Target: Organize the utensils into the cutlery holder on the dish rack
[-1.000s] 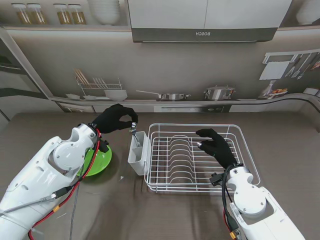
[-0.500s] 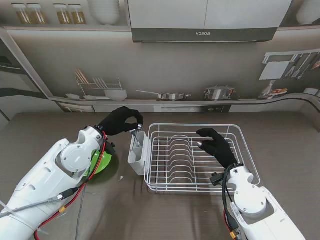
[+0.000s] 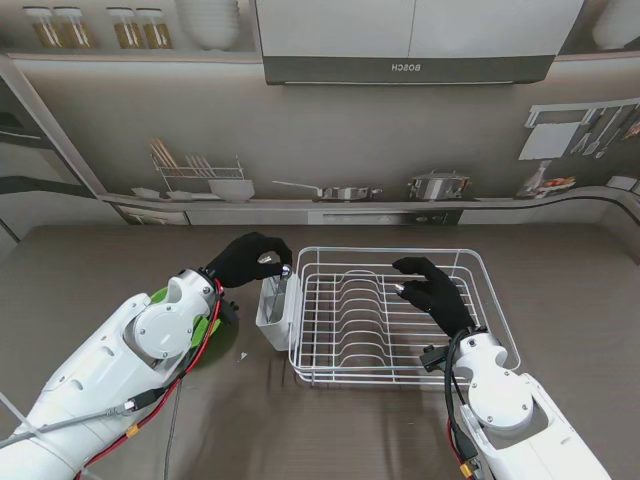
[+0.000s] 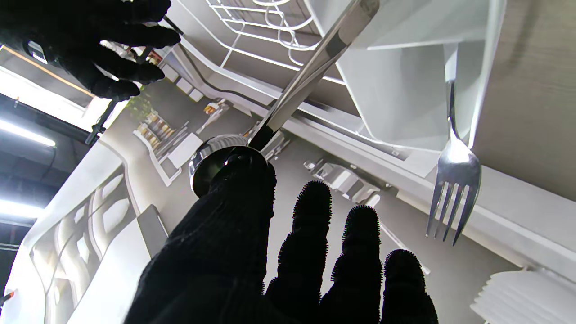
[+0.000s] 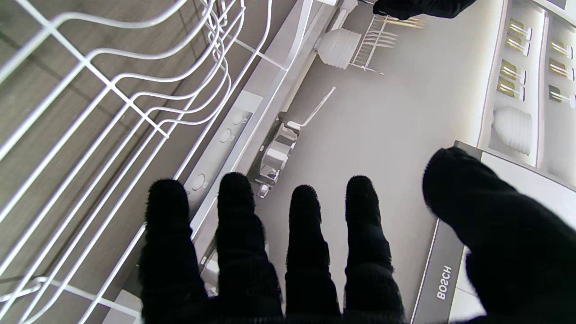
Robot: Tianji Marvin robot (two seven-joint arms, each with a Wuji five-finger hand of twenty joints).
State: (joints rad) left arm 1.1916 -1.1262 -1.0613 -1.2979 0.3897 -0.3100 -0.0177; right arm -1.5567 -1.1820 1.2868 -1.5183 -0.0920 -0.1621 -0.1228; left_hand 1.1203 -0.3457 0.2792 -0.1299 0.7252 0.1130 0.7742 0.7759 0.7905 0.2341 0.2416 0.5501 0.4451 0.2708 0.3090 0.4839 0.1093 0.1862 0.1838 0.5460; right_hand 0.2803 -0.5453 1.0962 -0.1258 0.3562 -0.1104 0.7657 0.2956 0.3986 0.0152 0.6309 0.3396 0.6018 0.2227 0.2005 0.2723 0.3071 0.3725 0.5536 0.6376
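Left wrist view: black-gloved left hand (image 4: 252, 252) pinches a polished steel spoon (image 4: 288, 99) entering the white plastic cutlery holder (image 4: 405, 85); right hand (image 3: 432, 290) spread, empty.

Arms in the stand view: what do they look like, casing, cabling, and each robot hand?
Both arms have glossy white rounded casings with white circular joint caps. The left arm carries red and black cables along its outside; the right arm has black cable near the wrist and an orange connector lower down. The left robot hand and right robot hand are five-fingered, in black textured gloves.
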